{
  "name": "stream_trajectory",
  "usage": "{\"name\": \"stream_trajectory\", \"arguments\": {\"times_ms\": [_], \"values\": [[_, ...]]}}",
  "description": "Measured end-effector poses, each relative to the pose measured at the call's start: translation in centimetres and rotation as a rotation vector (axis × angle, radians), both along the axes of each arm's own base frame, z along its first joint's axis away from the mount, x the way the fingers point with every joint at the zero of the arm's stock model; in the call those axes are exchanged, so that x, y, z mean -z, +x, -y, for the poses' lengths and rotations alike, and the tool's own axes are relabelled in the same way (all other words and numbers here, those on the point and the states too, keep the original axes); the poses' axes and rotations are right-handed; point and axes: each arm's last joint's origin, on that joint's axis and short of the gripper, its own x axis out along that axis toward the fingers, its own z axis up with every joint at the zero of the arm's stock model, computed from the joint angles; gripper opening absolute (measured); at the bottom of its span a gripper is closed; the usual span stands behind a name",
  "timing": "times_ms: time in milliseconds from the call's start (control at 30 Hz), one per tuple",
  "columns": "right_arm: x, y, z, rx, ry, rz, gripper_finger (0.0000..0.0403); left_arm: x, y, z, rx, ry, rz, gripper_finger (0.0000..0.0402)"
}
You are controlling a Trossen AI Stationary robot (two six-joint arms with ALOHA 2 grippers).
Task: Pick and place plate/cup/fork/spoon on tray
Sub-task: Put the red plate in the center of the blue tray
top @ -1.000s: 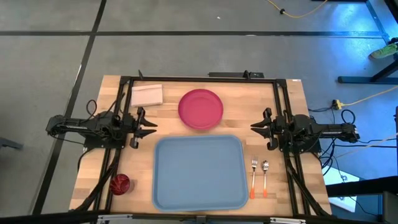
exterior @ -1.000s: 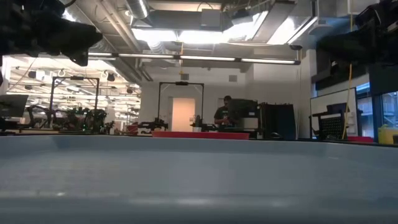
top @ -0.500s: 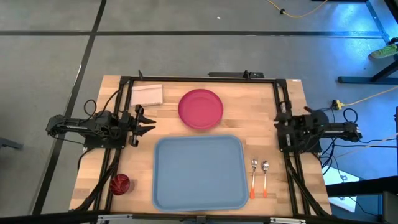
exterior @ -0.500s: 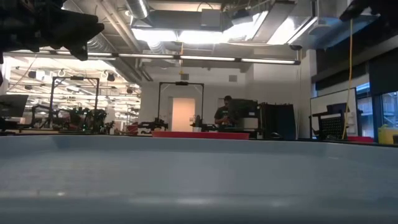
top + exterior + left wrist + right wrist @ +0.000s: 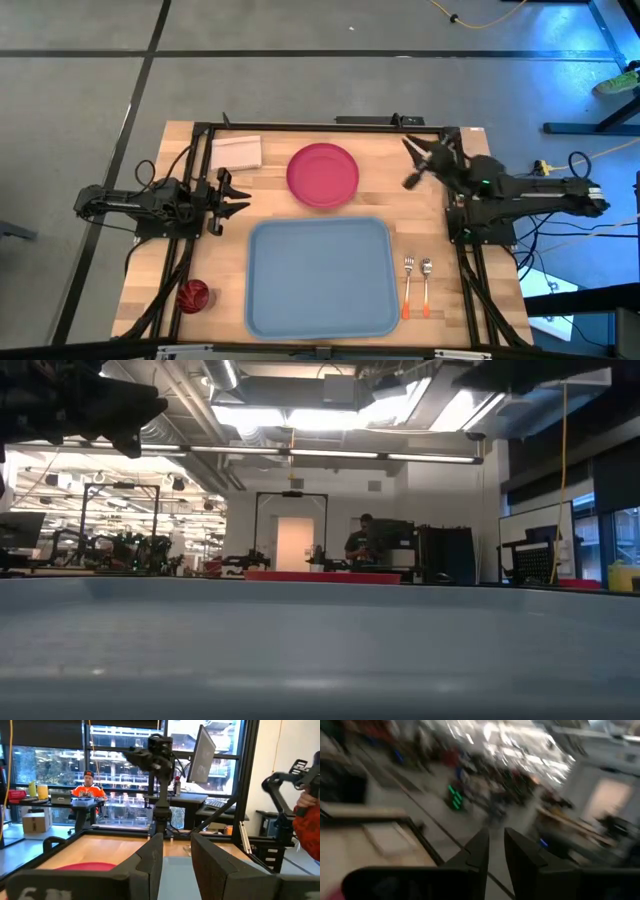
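the large light-blue rectangular plastic tray (image 5: pixel 320 277) lies at the near middle of the light wooden table (image 5: pixel 470 200), with nothing on it. the round flat pink-red plate (image 5: pixel 323 175) rests on the table just beyond the tray's far edge. the small dark red shiny cup (image 5: pixel 193 295) stands near the table's front left corner, apart from the tray. the silver fork with an orange handle (image 5: pixel 408 284) and the silver spoon with an orange handle (image 5: pixel 426 284) lie side by side just right of the tray, bowl and tines pointing away. a white folded cloth (image 5: pixel 236 152) lies left of the plate. the left gripper (image 5: pixel 238 195) hangs at the left side, fingers spread, holding nothing. the right gripper (image 5: pixel 412 161) is raised near the far right, right of the plate, fingers spread and empty.
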Motion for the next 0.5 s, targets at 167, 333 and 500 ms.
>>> {"name": "stream_trajectory", "arguments": {"times_ms": [167, 333, 500], "values": [[0.6, 3.5, 2.1, 0.11, 0.018, -0.169, 0.0065, 0.0, 0.0, 0.0, 0.001, -0.001, -0.001, 0.0094], [0.2, 6.2, 5.1, 0.207, -0.011, -0.303, 0.0065, 0.0, 0.0, 0.0, 0.002, -0.001, -0.002, 0.0094], [0.5, 8.9, 8.5, 0.016, 0.073, -0.511, 0.0065, 0.0, 0.0, 0.0, 0.003, -0.003, -0.002, 0.0094]]}}
